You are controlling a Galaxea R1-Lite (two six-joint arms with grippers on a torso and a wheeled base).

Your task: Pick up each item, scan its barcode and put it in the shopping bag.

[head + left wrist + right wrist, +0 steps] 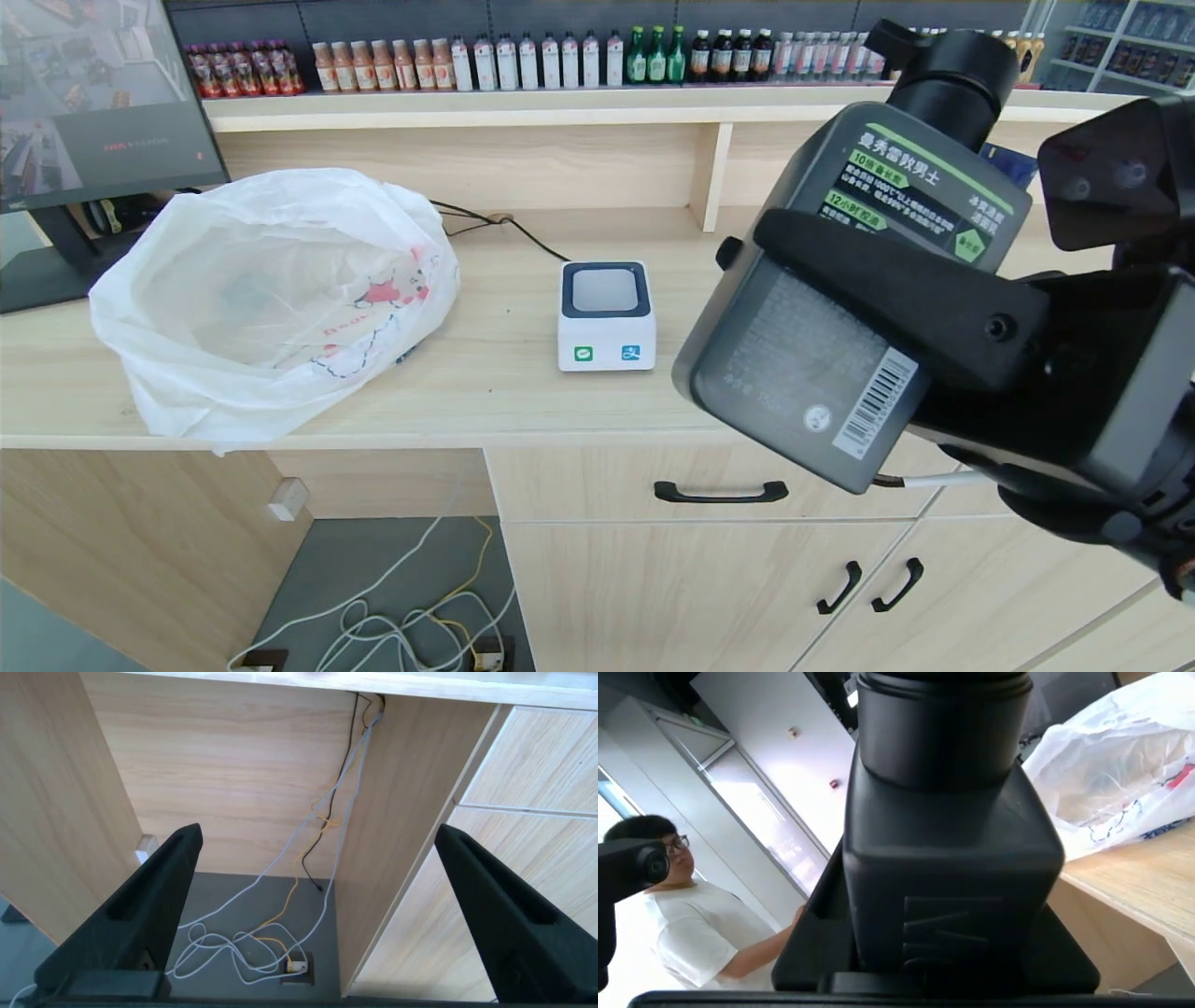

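Dark bottle (803, 364) clenched in right pincer (794, 261), barcode (875, 403) outward; left pincer (318, 835) released
Judged rigid, weighty, smooth-walled: hold across flat faces at mid-body, clear of barcode

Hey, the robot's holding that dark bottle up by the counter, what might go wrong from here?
1. The barcode on the bottle faces up, away from the scanner, so the scan may fail unless the bottle is turned.
2. The right tool clamps the tilted bottle across its middle; it might slip during that turn.
3. The shopping bag is soft and sits at the front edge of the counter, so a dropped bottle could drag it off.
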